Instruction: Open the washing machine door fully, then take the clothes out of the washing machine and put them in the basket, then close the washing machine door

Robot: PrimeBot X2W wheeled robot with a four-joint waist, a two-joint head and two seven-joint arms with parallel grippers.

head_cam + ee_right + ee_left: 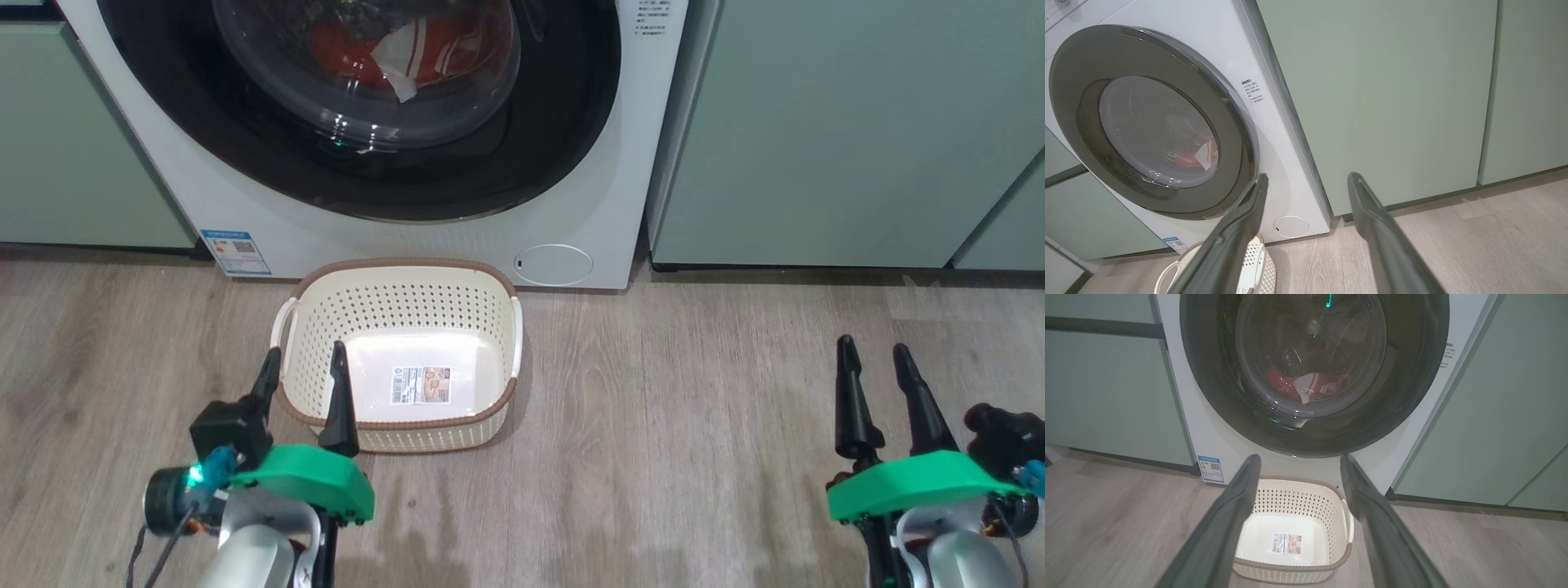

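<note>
Both pairs of jaws stand parted and empty. The basket [404, 265] sits on the floor [694, 408] just ahead of the left jaws, well to the left of the right jaws. Beyond it, past both, the washing machine door [555, 139] is closed, with the clothes [441, 45] red behind its glass.

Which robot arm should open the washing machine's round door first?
Probably the right. The right gripper has open jaws and bare floor ahead, well to the right of the washing machine door. The left gripper has the basket in its way.
</note>
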